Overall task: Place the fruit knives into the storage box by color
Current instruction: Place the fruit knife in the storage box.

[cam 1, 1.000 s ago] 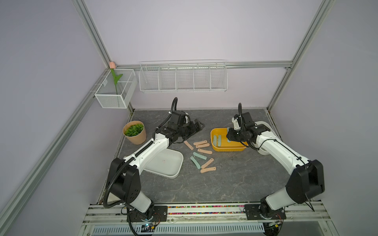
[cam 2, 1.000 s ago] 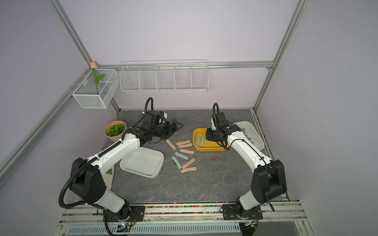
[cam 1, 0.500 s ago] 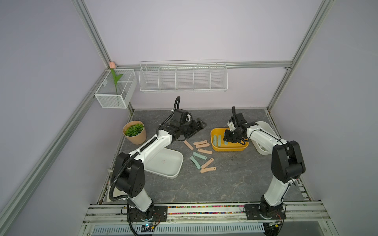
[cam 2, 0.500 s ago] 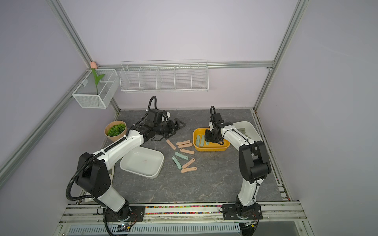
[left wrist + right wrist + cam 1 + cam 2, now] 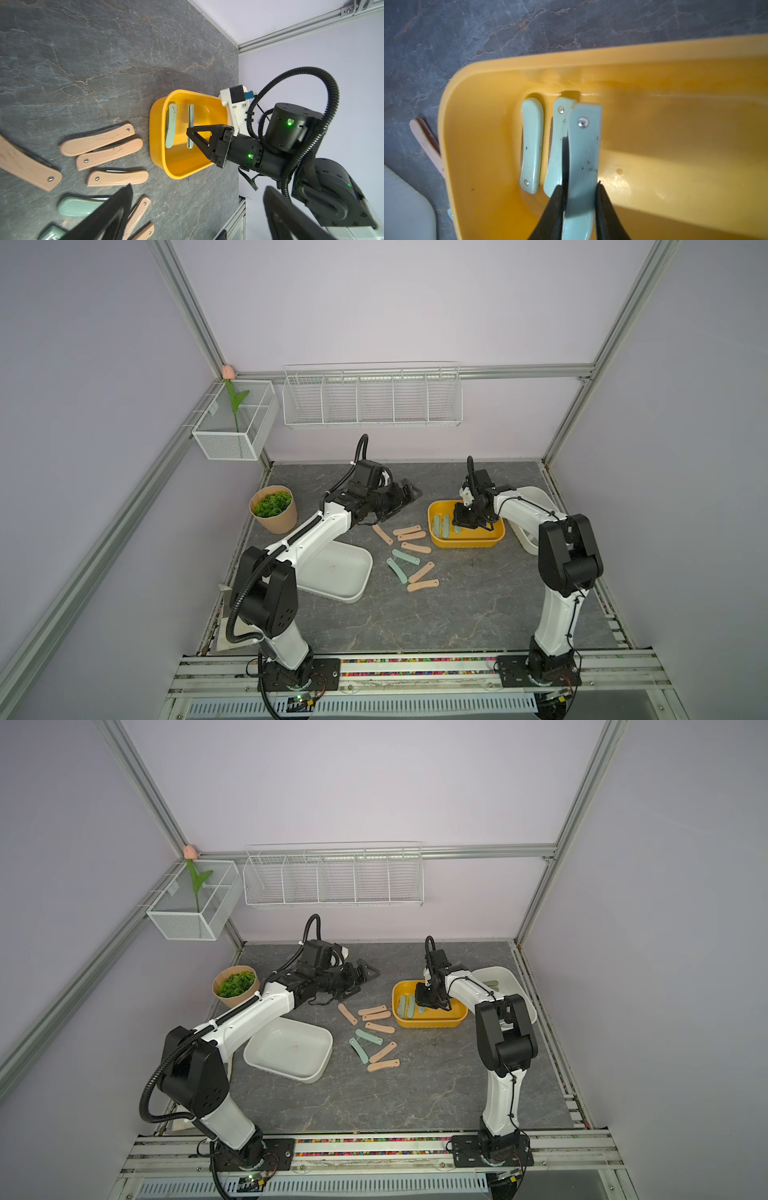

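**Right arm.** Over the last second its elbow has drawn in and risen. The right gripper (image 5: 580,184) has shifted a little further over the yellow box (image 5: 675,56). Its jaws were tight then and are tight now, pinching a mint knife (image 5: 583,149) by its long edges near one end. The knife hangs inside the box walls, just beside the two lying mint knives (image 5: 532,145) on the box floor. From the wrist view we cannot tell whether it touches the nearer one.

**Left gripper** (image 5: 198,189). Fingers spread wide, holding nothing. It hovers over the table beyond the loose pile and has barely moved.

**Loose pile.** The count is unchanged: six pink knives (image 5: 411,536) and two loose mint knives (image 5: 405,556). They lie on the grey table (image 5: 457,614) between the yellow box and the near white box (image 5: 361,572), which shows no knife. A far white box (image 5: 511,977) sits behind the right arm. Something greenish lies in it, too small to name.

**Our reading.** The carry is done, the drop is not. Mint joins mint, so the colour is right. Once the jaws part, yellow will hold three, with eight left on the table. The knife could land across its neighbour.
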`<state>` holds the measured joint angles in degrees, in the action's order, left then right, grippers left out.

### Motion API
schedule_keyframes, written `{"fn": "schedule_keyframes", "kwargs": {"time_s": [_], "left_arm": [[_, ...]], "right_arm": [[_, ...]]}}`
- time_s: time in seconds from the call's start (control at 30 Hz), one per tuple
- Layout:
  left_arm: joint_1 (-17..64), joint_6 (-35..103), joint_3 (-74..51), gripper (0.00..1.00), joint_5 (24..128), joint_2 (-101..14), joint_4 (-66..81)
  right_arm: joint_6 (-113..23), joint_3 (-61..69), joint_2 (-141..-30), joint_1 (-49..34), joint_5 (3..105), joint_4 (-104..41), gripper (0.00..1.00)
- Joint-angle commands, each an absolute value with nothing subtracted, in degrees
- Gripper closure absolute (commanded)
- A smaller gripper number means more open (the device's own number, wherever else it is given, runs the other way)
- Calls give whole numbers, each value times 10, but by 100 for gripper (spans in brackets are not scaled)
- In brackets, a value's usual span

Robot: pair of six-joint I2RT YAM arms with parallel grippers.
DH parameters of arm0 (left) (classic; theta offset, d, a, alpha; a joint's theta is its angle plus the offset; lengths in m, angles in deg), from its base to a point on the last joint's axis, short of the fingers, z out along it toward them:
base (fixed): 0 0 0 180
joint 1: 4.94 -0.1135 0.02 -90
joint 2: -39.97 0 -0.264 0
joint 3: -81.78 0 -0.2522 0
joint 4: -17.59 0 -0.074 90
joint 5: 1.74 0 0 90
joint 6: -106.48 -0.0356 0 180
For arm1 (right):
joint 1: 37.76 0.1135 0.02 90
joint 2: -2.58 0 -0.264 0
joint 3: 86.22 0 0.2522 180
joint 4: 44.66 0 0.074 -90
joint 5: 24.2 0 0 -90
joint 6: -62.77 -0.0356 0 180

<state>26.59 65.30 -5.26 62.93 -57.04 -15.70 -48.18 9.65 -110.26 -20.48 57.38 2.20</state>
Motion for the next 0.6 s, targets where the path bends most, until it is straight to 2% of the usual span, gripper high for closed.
{"fn": "schedule_keyframes", "kwargs": {"time_s": [0.0, 0.3, 0.47, 0.57], "left_arm": [[268, 646, -34, 1, 622, -580, -153], [268, 646, -34, 1, 617, -584, -149], [268, 646, -36, 1, 617, -583, -150], [268, 646, -39, 1, 621, -578, -150]], "right_arm": [[-474, 108, -1120, -207, 571, 19, 75], [-473, 120, -1146, -208, 571, 18, 70], [-468, 126, -1141, -212, 571, 26, 56], [-467, 126, -1119, -213, 574, 31, 41]]}}
